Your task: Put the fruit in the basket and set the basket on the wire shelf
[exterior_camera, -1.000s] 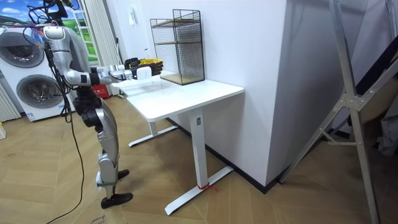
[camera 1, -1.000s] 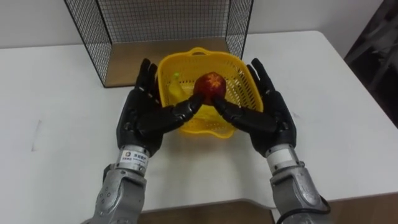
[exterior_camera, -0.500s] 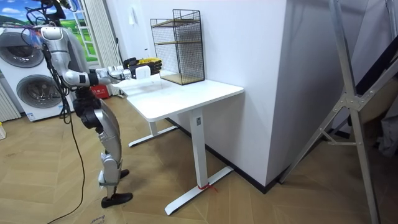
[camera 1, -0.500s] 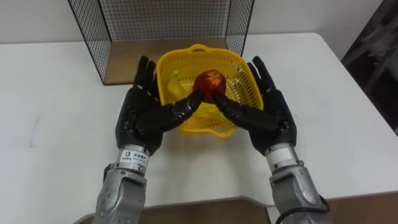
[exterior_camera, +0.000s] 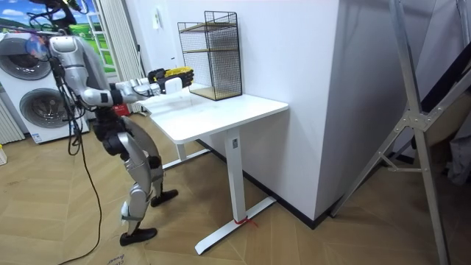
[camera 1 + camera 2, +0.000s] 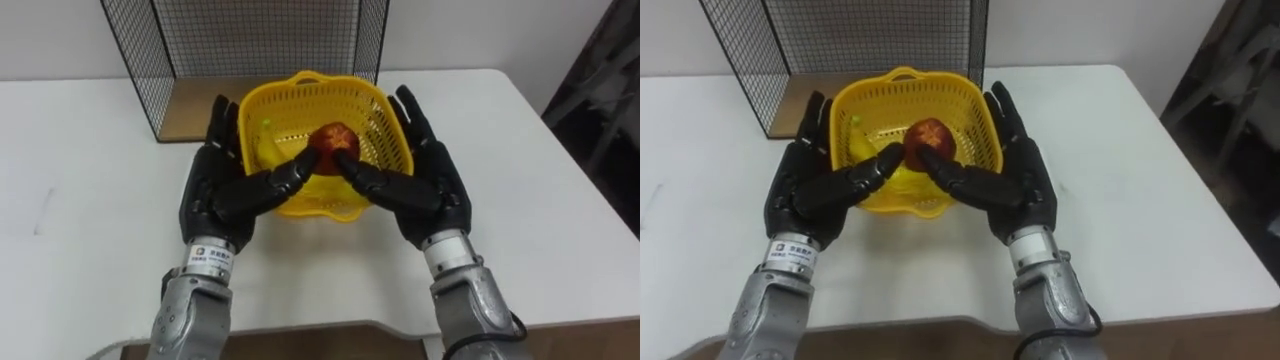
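A yellow plastic basket (image 6: 300, 82) sits between my two hands, just in front of the black wire shelf (image 6: 250, 40). Inside it lie a red apple (image 6: 333, 138) and a yellow banana (image 6: 262, 150). My left hand (image 6: 215, 195) presses flat on the basket's left side. My right hand (image 6: 430, 190) presses flat on its right side. Both hands are open, with straight fingers along the walls and thumbs reaching across the near rim. In the room view I stand at the table's end with both arms stretched towards the basket (image 5: 176, 73).
The wire shelf has a brown wooden floor (image 6: 195, 100) level with the white table (image 6: 90, 200). The table's right edge (image 6: 570, 170) drops off near dark equipment. In the room view a second shelf level (image 5: 206, 28) sits higher up, and washing machines (image 5: 33, 103) stand behind me.
In the room view I have stepped one leg towards the table. The basket, still between both hands, now sits a little nearer the shelf's opening.
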Robot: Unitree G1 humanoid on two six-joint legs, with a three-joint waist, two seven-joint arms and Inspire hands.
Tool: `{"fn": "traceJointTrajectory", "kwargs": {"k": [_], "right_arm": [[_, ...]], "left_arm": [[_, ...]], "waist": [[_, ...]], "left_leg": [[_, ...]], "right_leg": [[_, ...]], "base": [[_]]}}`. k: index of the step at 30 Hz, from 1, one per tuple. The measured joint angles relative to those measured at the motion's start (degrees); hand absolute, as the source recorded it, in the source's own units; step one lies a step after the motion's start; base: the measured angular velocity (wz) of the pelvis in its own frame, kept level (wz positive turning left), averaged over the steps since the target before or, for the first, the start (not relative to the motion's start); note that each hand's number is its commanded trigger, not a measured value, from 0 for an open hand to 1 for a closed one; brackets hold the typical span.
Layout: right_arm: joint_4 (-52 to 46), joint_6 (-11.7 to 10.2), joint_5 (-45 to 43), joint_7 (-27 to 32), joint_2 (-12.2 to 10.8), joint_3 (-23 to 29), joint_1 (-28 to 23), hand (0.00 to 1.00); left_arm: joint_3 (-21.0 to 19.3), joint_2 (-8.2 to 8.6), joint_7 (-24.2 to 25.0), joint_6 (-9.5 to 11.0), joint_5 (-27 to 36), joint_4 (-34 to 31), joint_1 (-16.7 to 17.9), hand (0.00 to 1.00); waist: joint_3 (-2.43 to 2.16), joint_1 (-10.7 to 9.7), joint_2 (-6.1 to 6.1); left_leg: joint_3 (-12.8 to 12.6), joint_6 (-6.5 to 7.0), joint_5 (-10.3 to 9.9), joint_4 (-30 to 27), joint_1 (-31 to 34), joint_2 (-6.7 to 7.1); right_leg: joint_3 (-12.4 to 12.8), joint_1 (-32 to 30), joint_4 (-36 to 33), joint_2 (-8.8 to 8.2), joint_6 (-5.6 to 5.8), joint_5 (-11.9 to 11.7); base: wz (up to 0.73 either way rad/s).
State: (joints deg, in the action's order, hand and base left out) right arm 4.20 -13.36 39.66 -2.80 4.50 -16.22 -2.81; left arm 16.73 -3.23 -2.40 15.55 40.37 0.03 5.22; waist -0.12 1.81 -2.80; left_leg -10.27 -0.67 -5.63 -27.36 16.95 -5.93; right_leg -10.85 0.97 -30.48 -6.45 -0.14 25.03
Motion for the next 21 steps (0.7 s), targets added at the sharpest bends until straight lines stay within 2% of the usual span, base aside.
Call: {"fn": "traceJointTrajectory", "kwargs": {"k": [1,3,5,9,14,17,19,20,21], "right_arm": [[0.0,0.0,0.0,0.0,0.0,0.0,0.0,0.00],[0.0,-0.1,-1.3,0.0,0.0,0.0,0.0,0.00],[0.0,-0.3,-2.0,0.0,0.0,0.0,0.0,0.00],[-0.8,-0.4,-1.9,0.0,-0.1,-0.1,0.5,0.00],[-3.3,-0.5,-2.0,0.2,0.0,-0.1,0.7,0.00],[-3.6,-1.5,-1.8,0.2,-0.1,-0.1,1.9,0.00],[-3.7,-2.2,-1.9,0.2,0.0,-0.1,2.2,0.00],[-3.7,-2.3,-1.9,0.3,-0.1,-0.2,2.5,0.00],[-3.7,-2.4,-1.7,0.4,-0.1,-0.3,2.8,0.00]], "left_arm": [[0.0,-0.07,0.0,0.0,0.0,0.0,-0.1,0.00],[0.0,-0.10,0.0,-0.1,0.0,0.0,-0.2,0.00],[0.0,-0.10,0.0,-0.1,0.0,0.0,-0.2,0.00],[0.0,-0.32,-0.9,0.0,0.0,0.0,-0.6,0.00],[0.0,-0.53,-1.3,0.0,-0.1,0.0,-0.7,0.00],[0.4,-0.50,-1.8,-0.1,0.0,0.0,-0.8,0.00],[0.5,-0.39,-1.8,-0.1,0.0,0.0,-0.8,0.00],[0.5,-0.43,-1.8,-0.1,0.0,0.0,-0.9,0.00],[0.4,-0.46,-1.9,-0.2,0.0,0.0,-0.9,0.00]], "waist": [[0.11,-0.2,-0.47],[0.40,-0.6,-1.51],[0.69,-0.8,-1.86],[0.77,-1.3,-1.84],[0.84,-1.7,-1.85],[1.01,-2.1,-1.93],[1.15,-2.2,-1.91],[1.16,-2.2,-1.87],[1.26,-2.1,-2.11]], "left_leg": [[-0.1,0.36,0.1,0.1,-0.8,0.67],[-0.8,0.92,-1.0,-0.1,-1.6,1.84],[-0.6,1.11,-1.5,-0.6,-1.5,2.55],[-0.6,1.37,-3.3,-3.0,-0.4,2.90],[-0.6,1.66,-3.7,-2.9,-0.3,4.33],[-0.6,2.35,-4.4,-3.1,-0.7,5.55],[-0.8,2.78,-5.6,-3.1,-1.4,6.25],[-0.7,3.01,-7.2,-3.2,-1.6,6.67],[-1.0,3.72,-8.2,-3.8,-1.7,6.92]], "right_leg": [[-0.1,0.3,0.5,-0.55,0.59,0.1],[-0.2,1.6,2.7,-1.15,2.06,-0.5],[-0.3,1.8,3.2,-1.66,2.78,-0.9],[-0.5,2.2,3.8,-2.10,2.90,-1.0],[-0.3,2.2,3.6,-3.67,3.27,-0.8],[-0.1,1.9,1.0,-5.06,4.00,-0.4],[-0.1,1.4,-1.7,-6.03,4.17,-0.3],[-0.2,0.3,-5.4,-6.76,4.28,-0.2],[0.5,-2.0,-10.4,-8.01,5.03,-0.7]], "base": [[0.08],[-0.03],[0.00],[0.01],[0.02],[0.13],[0.17],[0.08],[0.08]]}}
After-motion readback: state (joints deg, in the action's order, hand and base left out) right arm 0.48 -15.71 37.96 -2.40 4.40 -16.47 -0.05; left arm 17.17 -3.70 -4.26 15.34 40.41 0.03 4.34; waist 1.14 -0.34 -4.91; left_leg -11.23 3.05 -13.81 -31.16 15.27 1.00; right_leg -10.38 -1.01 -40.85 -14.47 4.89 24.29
